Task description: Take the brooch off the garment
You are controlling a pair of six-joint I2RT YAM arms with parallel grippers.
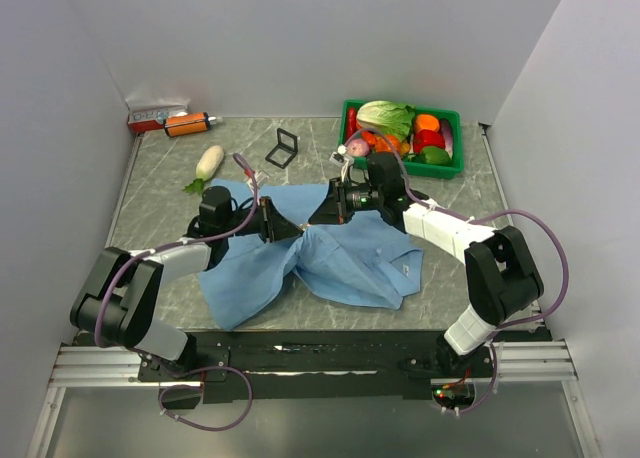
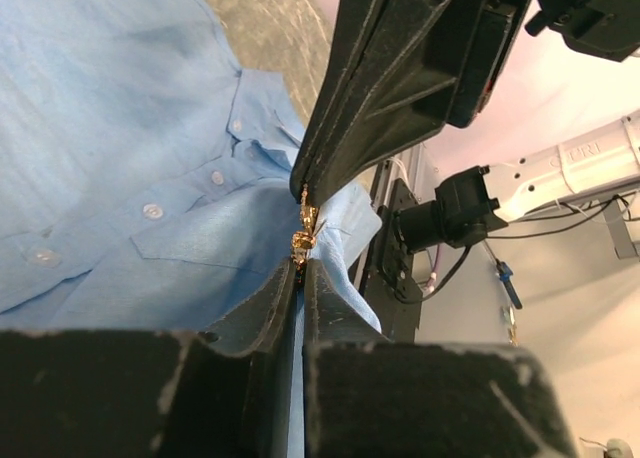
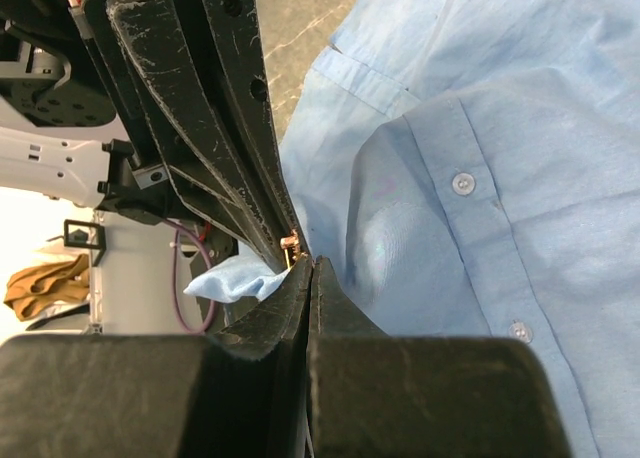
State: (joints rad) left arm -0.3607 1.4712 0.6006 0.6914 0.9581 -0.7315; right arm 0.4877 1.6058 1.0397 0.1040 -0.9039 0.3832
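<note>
Brooch (image 2: 303,240) x1 | garment (image 1: 350,258) x1 | left fingers (image 2: 265,303) clamped on garment | right fingers (image 3: 338,306) clamped on brooch

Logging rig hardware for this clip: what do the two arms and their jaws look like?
Both arms have bulky black joints and white link covers; the left arm and right arm each trail a purple cable. Their jaws are black, long, tapering and scuffed.

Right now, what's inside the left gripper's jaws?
A fold of the garment runs between the fingers of the left gripper; the brooch shows just beyond their tips. Whether its pin reaches inside is covered.
</note>
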